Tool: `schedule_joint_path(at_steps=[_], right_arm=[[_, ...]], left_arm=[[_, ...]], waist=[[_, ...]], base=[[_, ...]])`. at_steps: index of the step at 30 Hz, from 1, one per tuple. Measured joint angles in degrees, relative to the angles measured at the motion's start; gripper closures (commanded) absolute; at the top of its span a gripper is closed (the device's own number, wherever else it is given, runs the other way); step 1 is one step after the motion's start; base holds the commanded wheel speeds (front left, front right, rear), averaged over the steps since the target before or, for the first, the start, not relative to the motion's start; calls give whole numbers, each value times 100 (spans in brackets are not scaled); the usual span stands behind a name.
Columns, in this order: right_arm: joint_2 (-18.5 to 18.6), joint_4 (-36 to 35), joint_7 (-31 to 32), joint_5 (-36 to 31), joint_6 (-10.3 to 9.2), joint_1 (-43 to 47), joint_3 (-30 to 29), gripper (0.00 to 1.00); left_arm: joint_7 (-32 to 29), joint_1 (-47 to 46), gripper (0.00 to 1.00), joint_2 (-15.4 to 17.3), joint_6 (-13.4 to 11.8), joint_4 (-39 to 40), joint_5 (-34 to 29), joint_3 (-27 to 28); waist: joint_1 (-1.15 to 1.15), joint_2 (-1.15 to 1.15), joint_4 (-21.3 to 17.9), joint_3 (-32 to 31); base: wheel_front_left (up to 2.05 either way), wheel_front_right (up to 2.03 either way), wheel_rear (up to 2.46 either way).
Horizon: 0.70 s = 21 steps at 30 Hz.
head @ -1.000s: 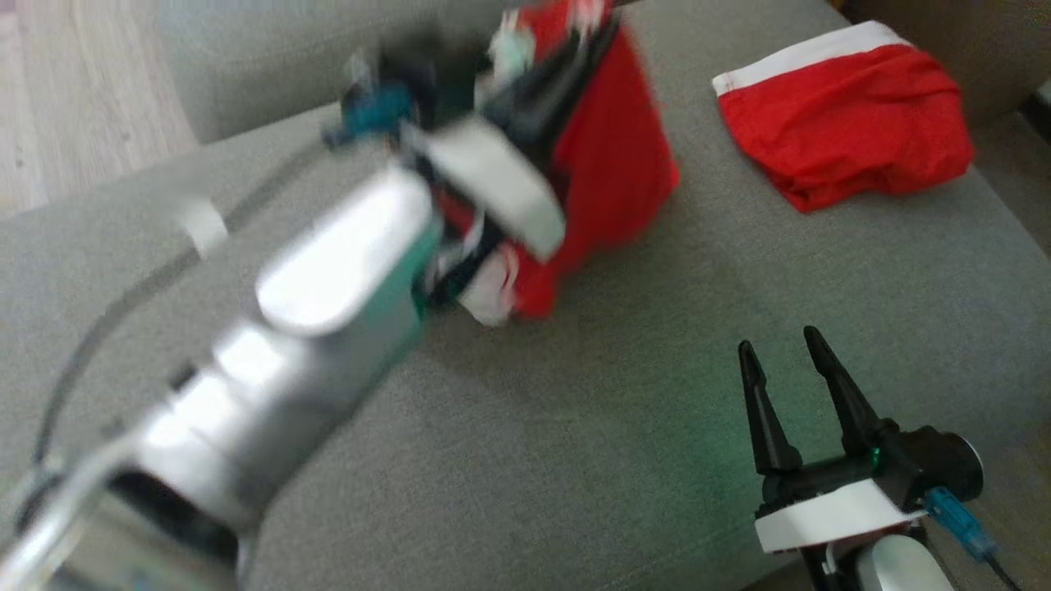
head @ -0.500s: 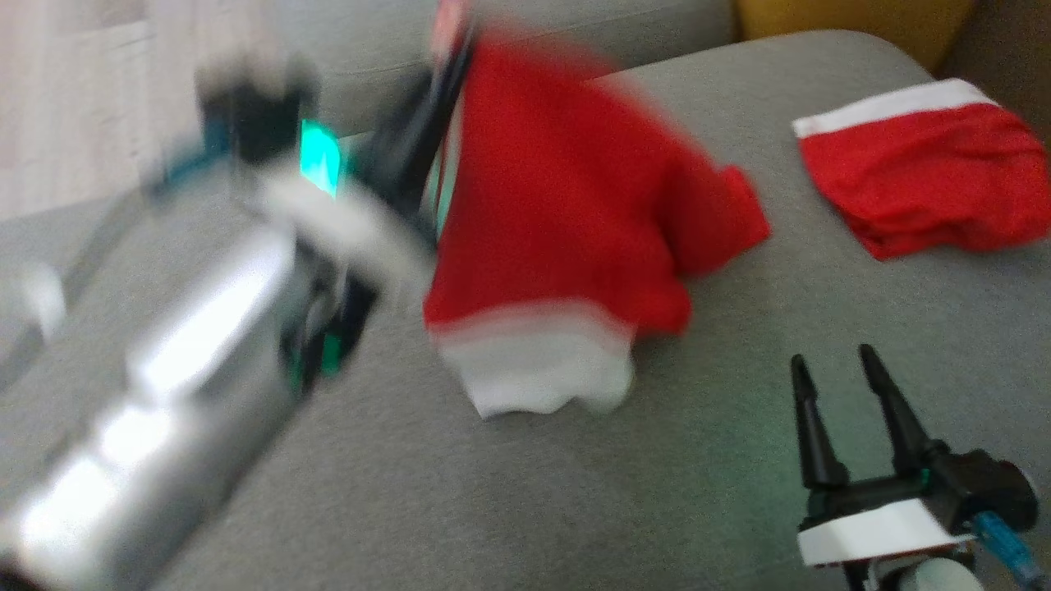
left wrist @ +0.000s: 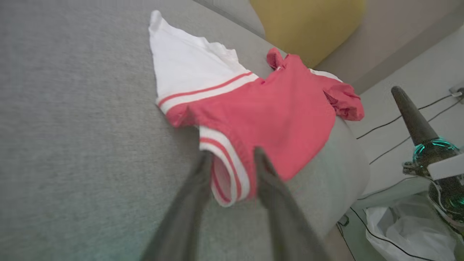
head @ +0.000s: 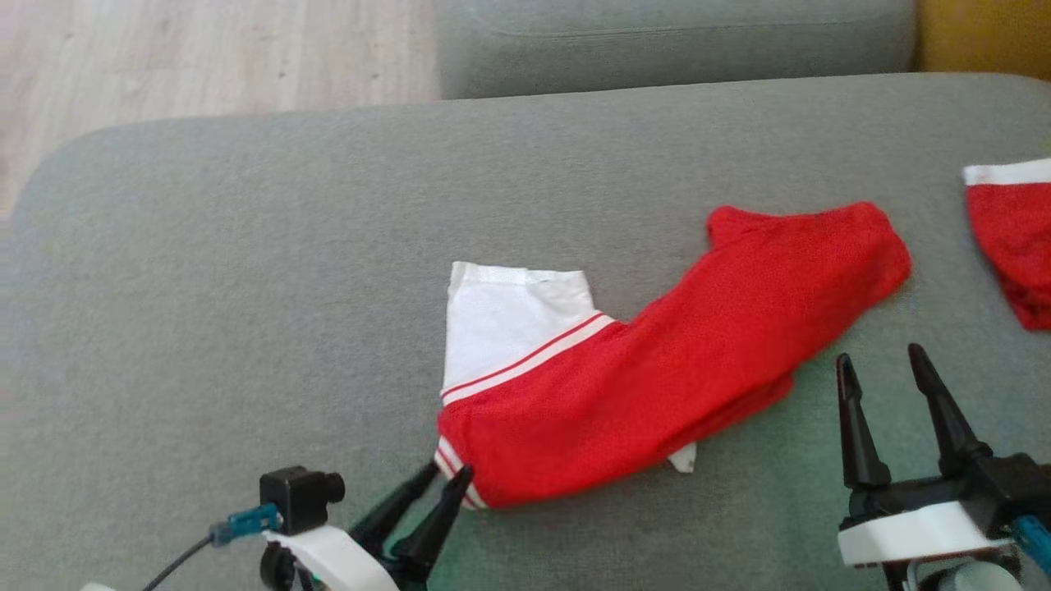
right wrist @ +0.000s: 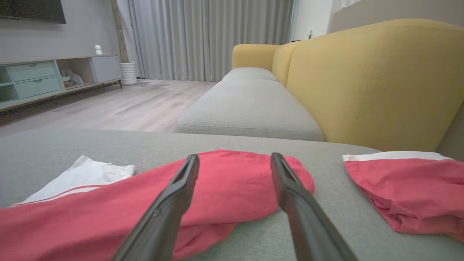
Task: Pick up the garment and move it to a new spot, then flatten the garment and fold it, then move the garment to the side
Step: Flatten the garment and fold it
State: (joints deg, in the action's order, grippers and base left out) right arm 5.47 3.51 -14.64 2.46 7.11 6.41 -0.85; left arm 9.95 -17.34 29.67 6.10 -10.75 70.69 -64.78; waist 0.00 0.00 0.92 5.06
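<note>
The garment (head: 657, 369) is red with white sleeves and red stripes. It lies stretched out on the grey sofa cushion (head: 246, 287), one white sleeve toward the back. My left gripper (head: 447, 474) is low at the garment's near-left striped cuff. In the left wrist view the garment (left wrist: 275, 116) has that cuff lying between the slightly parted fingers of the left gripper (left wrist: 230, 154). My right gripper (head: 878, 357) stands open just in front of the garment's right end, apart from it. In the right wrist view the right gripper (right wrist: 235, 156) points over the garment (right wrist: 224, 188) with nothing between its fingers.
A second red garment with a white band (head: 1014, 238) lies at the cushion's right edge, also in the right wrist view (right wrist: 409, 181). A yellow sofa (right wrist: 362, 79) rises behind it. Wooden floor (head: 164, 57) lies beyond the cushion's far-left edge.
The left arm held the garment hanging high; it has come down and toward the front, the garment now lies spread on the cushion, and the left jaws have parted. The head camera also shifted.
</note>
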Motion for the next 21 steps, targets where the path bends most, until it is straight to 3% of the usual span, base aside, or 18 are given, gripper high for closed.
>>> schedule_joint_path(at_steps=[4, 8, 11, 14, 21], right_arm=[[0, 0, 0, 0, 0, -12, 99, 0], [21, -1, 0, 0, 0, -70, 177, 0], [54, -9, 0, 0, 0, -155, 194, 0], [77, -18, 0, 0, 0, -228, 218, 0], [123, -83, 0, 0, 0, -603, 302, 0]], left_arm=[[20, -82, 0, 151, -166, 209, -30, 137], [-256, -818, 0, 701, -328, 535, -79, 534], [-800, -1673, 0, 1059, -377, 583, -154, 737], [-1418, -2308, 0, 1034, -247, 424, -66, 748], [-2698, -3249, 0, 493, -2, -716, -18, 334]], waist=[[0, 0, 106, 60], [0, 0, 50, 174], [0, 0, -12, 287], [0, 0, -91, 434], [1, 0, -352, 850]], base=[[0, 0, 0], [0, 0, 0], [0, 0, 0], [0, 0, 0], [0, 0, 0]])
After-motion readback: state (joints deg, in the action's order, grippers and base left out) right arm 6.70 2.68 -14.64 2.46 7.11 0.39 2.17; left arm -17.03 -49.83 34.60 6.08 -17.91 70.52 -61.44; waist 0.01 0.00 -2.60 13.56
